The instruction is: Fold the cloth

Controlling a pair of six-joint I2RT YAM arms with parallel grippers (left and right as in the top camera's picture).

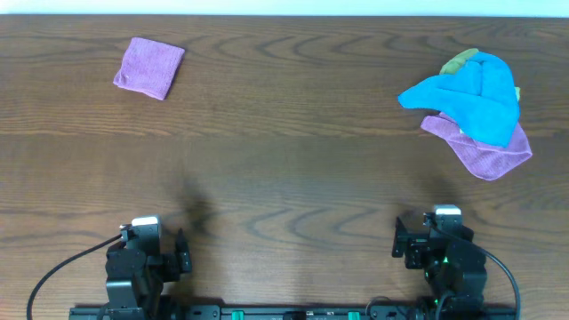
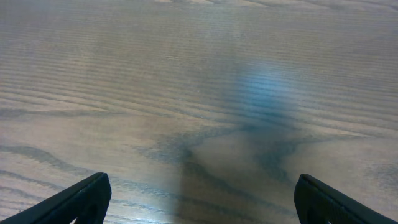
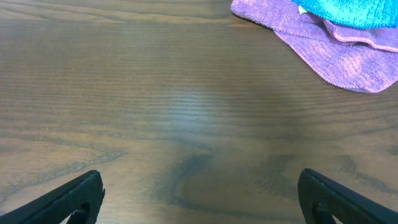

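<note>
Neatly square purple cloth (image 1: 148,68), rumpled terry heap (image 1: 478,102).

Scanning all three views: no readable text, label, brand, number or sign anywhere.

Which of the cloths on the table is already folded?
The small purple cloth at far left, a neat square; the blue cloth and larger purple cloth lie crumpled together.
</note>
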